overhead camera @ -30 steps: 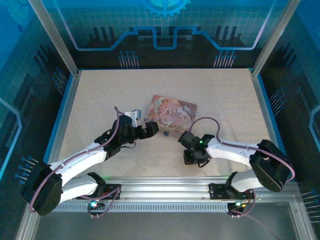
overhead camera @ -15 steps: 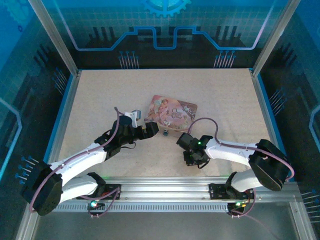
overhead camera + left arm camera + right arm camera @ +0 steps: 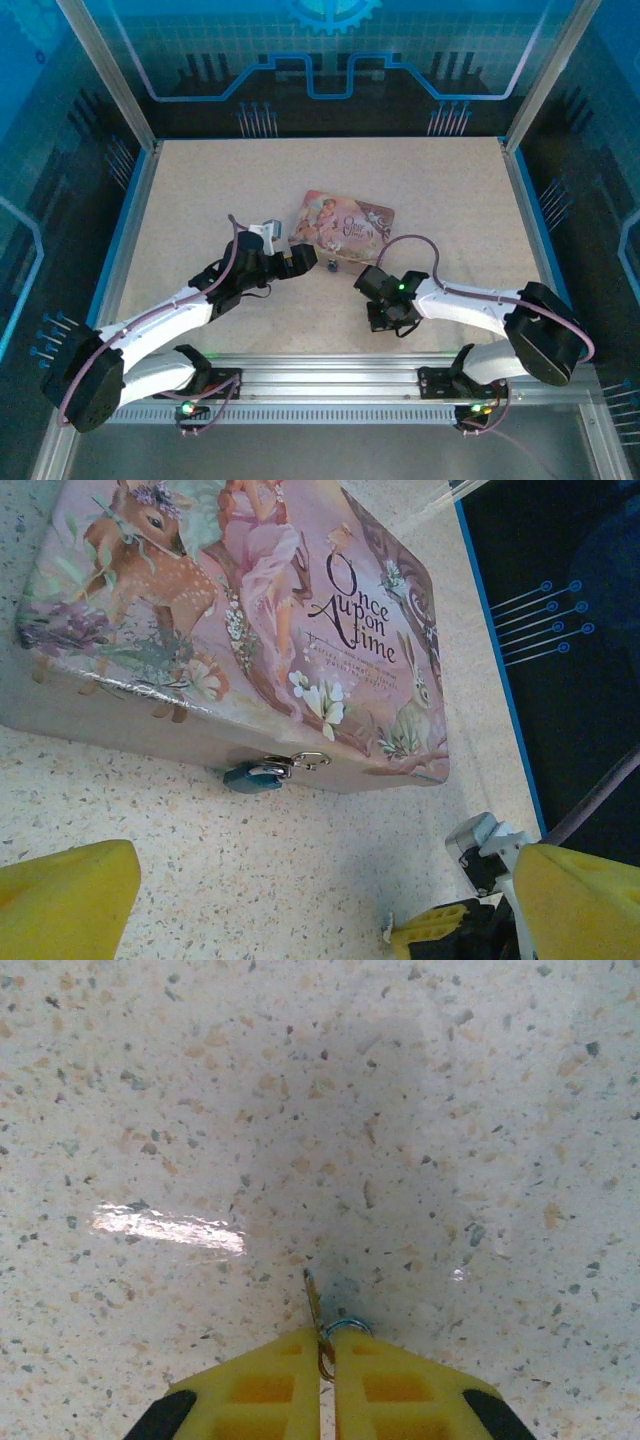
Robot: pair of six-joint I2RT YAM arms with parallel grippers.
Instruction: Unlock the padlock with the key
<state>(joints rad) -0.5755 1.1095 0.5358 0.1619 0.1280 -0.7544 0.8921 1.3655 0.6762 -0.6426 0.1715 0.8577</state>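
Note:
The padlock (image 3: 250, 777) is a tiny teal-bodied lock with a silver shackle. It hangs from the hasp on the front wall of the pink illustrated tin (image 3: 250, 630) and also appears as a speck (image 3: 331, 265) below the tin (image 3: 345, 225). My left gripper (image 3: 320, 880) is open, its yellow fingers wide apart, a short way in front of the padlock (image 3: 300, 258). My right gripper (image 3: 326, 1338) points down at the table, shut on the key (image 3: 315, 1305). The thin blade sticks out past the fingertips, with its ring (image 3: 348, 1327) at the pads.
The speckled table (image 3: 200, 200) is bare around the tin. Blue side rails (image 3: 125, 235) and metal frame posts (image 3: 100, 70) border it. The right arm (image 3: 470, 300) lies low near the front rail, below the tin.
My right gripper has closed from part open onto the key and shifted slightly. The left arm, tin and padlock have stayed put.

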